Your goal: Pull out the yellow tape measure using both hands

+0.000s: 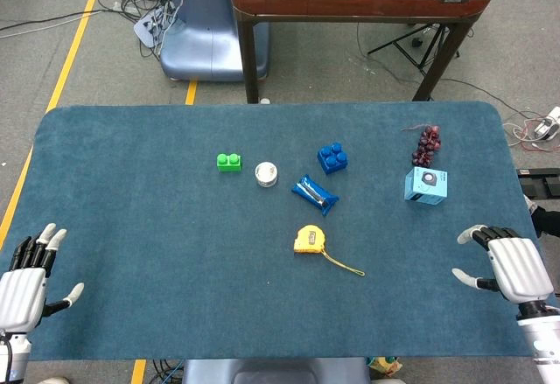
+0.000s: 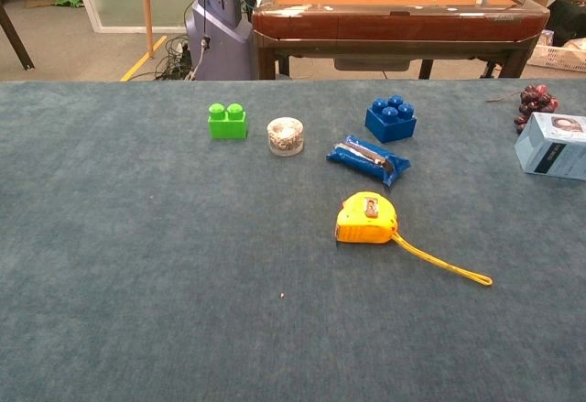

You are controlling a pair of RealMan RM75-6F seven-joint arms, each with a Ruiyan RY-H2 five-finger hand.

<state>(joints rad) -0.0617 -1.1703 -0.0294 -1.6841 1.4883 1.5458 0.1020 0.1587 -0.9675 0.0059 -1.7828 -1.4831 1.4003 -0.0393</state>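
Observation:
The yellow tape measure point(image 1: 308, 240) point(image 2: 365, 218) lies flat near the middle of the blue table, and a short yellow strap point(image 1: 343, 263) point(image 2: 444, 264) trails from it toward the right. My left hand point(image 1: 24, 286) hovers at the near left corner, far from the tape measure, fingers spread and empty. At the near right edge, my right hand point(image 1: 512, 266) is also open and empty, well to the right of the tape measure. The chest view shows neither hand.
Behind the tape measure lie a blue wrapped packet point(image 1: 314, 193) point(image 2: 368, 158), a blue brick point(image 1: 332, 157) point(image 2: 390, 118), a small round tin point(image 1: 266, 174) point(image 2: 285, 135) and a green brick point(image 1: 229, 162) point(image 2: 226, 120). A light blue box point(image 1: 425, 185) point(image 2: 553, 144) and grapes point(image 1: 426, 145) sit right.

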